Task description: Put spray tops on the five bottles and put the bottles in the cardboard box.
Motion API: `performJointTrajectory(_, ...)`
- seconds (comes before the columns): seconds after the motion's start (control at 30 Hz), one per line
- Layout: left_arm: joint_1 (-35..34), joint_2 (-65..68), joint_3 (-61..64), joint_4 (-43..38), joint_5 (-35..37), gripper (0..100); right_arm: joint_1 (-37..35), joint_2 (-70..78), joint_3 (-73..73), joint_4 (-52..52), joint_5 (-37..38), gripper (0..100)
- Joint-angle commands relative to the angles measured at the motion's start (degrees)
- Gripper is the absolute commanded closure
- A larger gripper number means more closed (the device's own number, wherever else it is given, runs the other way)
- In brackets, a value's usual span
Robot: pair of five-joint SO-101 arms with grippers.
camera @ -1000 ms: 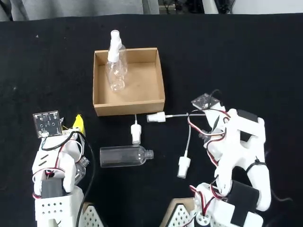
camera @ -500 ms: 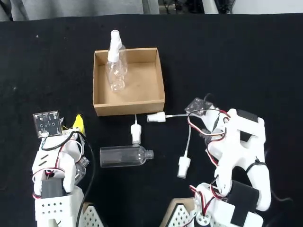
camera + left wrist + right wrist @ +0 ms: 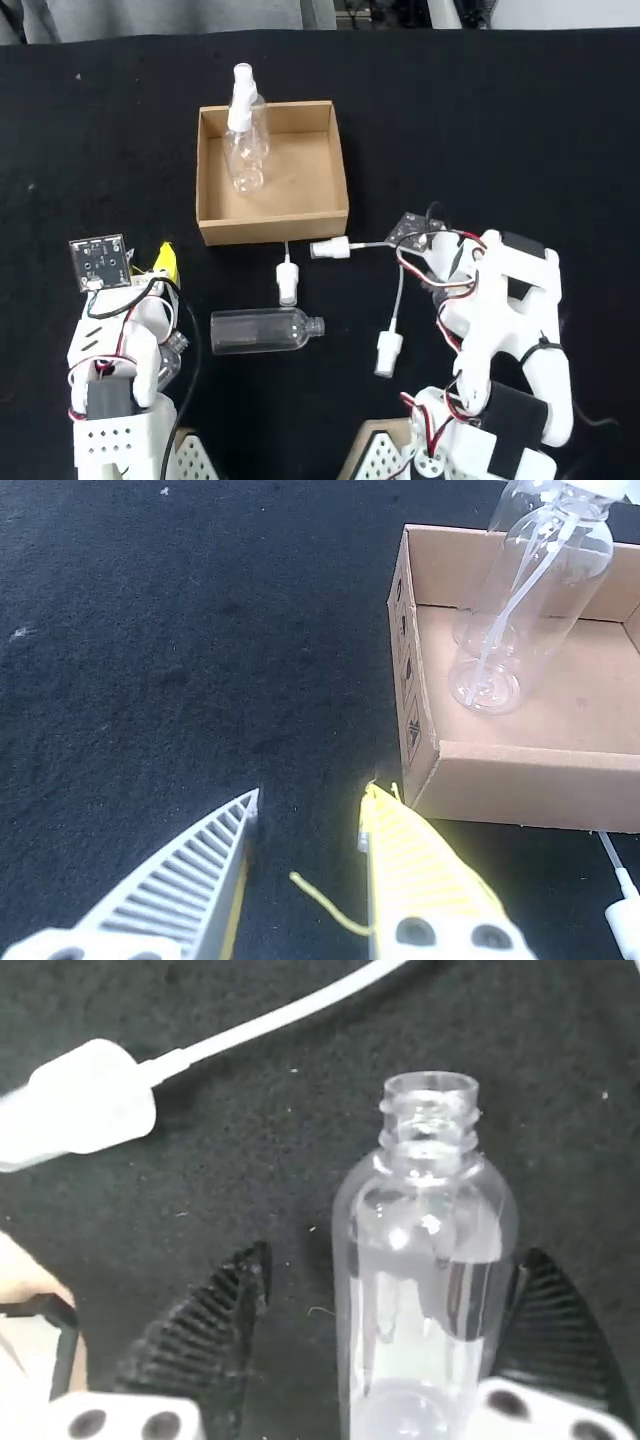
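Meanwhile the right arm's [image 3: 500, 300] wrist has turned almost in place since 1 second ago. Nothing else on the black table [image 3: 520, 120] has shifted.

The right gripper [image 3: 395, 1252] has its black jaws spread around an uncapped bottle [image 3: 425, 1260]. 1 finger lies against the bottle's side, while a strip of table shows between the bottle and the other finger. The bottle's open neck points toward a spray top lying just beyond it.

The left gripper [image 3: 308, 810] hovers over bare table near a front corner of the box, with its jaws apart and nothing between them.

Inside the box, a capped bottle [image 3: 245, 150] leans in a far corner, its spray head [image 3: 242, 85] rising past the rim. The left wrist view suggests a 2nd clear bottle behind it, though I cannot tell for sure.

On the table in front of the box lie 3 spray tops: the box-side one just off the front wall, a middle spray top [image 3: 288, 282] with its tube pointing at the box, and a nearer spray top [image 3: 388, 352] beside the right arm. A loose bottle [image 3: 265, 330] lies on its side between the 2 arms, uncapped, close to the middle spray top.
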Motion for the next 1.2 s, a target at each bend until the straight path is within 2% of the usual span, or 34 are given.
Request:
performJointTrajectory(0.0,-0.1,-0.4,1.5,0.2,0.2,84,-1.3,-2.9,-1.8,0.2,3.4,66.5)
performJointTrajectory(0.47,-0.4,-0.4,1.5,0.2,0.2,84,-4.1,-2.9,-1.8,0.2,3.9,66.9)
performJointTrajectory(0.7,-0.4,-0.4,1.5,0.2,0.2,84,-4.3,-2.9,-1.8,0.2,3.9,82.8)
performJointTrajectory(0.9,-0.4,-0.4,1.5,0.2,0.2,84,-4.0,-3.5,-2.0,0.6,3.8,84.1)
performJointTrajectory(1.17,-0.4,-0.4,1.5,0.2,0.2,84,-4.5,-3.4,-5.1,0.7,-8.4,84.3)
